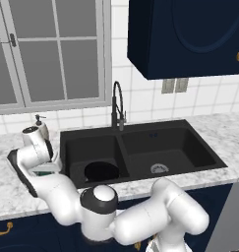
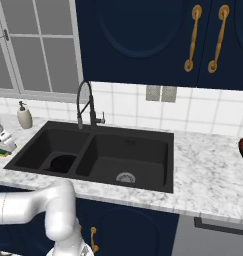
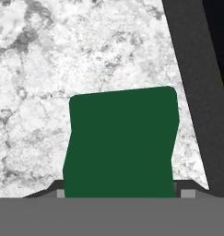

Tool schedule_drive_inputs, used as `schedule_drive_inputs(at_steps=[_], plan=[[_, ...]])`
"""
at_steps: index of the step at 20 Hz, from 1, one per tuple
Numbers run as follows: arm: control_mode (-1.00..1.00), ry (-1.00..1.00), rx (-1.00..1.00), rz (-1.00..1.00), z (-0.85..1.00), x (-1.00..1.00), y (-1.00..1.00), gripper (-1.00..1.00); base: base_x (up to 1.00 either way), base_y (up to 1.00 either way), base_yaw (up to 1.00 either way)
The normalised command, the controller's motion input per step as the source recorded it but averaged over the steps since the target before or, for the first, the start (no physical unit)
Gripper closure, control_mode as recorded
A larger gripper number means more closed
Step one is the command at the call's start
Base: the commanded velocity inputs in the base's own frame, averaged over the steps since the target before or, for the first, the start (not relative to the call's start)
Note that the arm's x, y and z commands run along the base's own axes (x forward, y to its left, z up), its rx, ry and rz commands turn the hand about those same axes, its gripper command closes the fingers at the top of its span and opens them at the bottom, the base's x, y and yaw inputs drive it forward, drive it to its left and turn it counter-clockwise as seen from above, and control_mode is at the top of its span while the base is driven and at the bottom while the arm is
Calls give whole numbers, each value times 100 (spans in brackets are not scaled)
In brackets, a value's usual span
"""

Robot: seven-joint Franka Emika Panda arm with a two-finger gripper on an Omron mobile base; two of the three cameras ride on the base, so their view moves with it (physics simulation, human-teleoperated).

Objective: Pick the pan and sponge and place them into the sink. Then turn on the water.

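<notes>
My fingers (image 3: 119, 192) are sitting at the bottom edge of the hand view, just the two tips peeking out either side of the sponge (image 3: 120, 144), lower left and lower right of its green face. The sponge is lying right between them, dead centre in the lower middle of the frame, green scrub layer facing the camera. Its long axis is running bottom to top in this view, tilted slightly clockwise, and the tips are straddling its short width. I cannot tell if the tips are actually pressing the sides or standing just off them; the contact is hidden at the frame edge.

Outward from there: the sponge is resting on the marbled surface (image 3: 53, 69), and the sink (image 3: 196, 92) rim is running as a dark band down the right side of the hand view, just beside the sponge. So the carry is going toward the right of this frame, a short hop over the rim.

In the left base view my hand is working at the centre left, over the surface beside the left basin; the sponge (image 2: 3, 151) is showing yellow-green at the far left edge of the right base view. The pan (image 1: 102, 171) is already lying in the left basin. No water at the faucet (image 1: 117, 104), so that step looks not yet done.
</notes>
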Motion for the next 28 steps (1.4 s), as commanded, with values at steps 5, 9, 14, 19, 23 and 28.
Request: schedule_drive_inputs(at_steps=[5, 9, 14, 19, 23, 28], plan=[[-100, -15, 2, 0, 42, -45, -59, 100, 0, 0, 0], [-100, -6, 6, 0, 39, -30, -100, 100, 0, 0, 0], [-100, -1, 10, 0, 11, -1, -100, 100, 0, 0, 0], [-100, 0, 5, 0, 1, 34, -96, 100, 0, 0, 0], [-100, 0, 0, 0, -16, 55, -64, 100, 0, 0, 0], [-100, 0, 0, 0, -31, 57, -44, 100, 0, 0, 0]])
